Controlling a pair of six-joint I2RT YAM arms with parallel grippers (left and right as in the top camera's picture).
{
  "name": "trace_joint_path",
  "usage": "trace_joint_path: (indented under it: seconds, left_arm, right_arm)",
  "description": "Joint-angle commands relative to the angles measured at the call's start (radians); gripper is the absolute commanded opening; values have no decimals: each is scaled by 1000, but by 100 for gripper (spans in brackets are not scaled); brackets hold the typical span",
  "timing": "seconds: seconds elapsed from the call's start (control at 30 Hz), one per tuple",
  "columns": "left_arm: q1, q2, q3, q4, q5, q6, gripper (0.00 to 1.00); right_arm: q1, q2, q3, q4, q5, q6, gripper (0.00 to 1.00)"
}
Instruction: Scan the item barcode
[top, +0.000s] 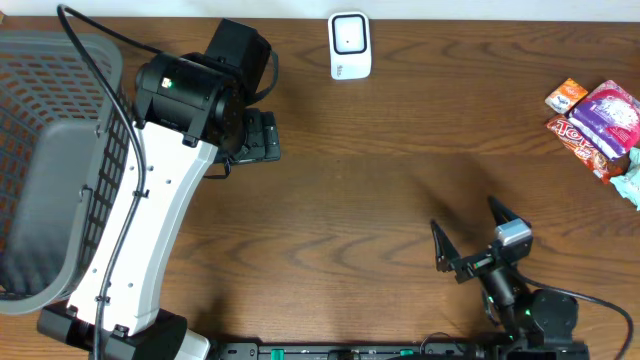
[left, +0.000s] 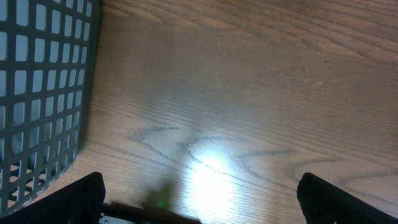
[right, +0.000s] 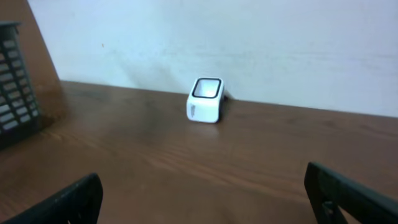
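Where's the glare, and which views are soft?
Left wrist: a bright glare patch washes out the table grain at lower centre, and the basket is slightly soft. Right wrist: dim and soft overall, and the scanner lacks crisp edges. Overhead: evenly lit and sharp, with no glare on the snack packets.

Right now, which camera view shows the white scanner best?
The right wrist view: the white scanner stands before the wall, its side and dark-framed window visible. The overhead view shows the white scanner only from above, at the far edge of the table. The left wrist view misses it entirely.
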Motion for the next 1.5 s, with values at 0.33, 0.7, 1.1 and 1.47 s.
trace_joint_path:
  seconds: [0.33,0.7,1.1,1.47]
  left_arm:
    - [3,0,8,-49,-2,-4,98]
    - [3,0,8,-49,-2,-4,98]
    - [3,0,8,-49,-2,-4,98]
    - [3,0,8,-49,-2,-4,98]
  right_arm:
    - [9,-6,-130,102,137,-11,99]
    - [8,-6,-130,88,162,-12,99]
    - [9,-6,-129,65,339,-73,99]
    - [9,-6,-128,61,372,-37,99]
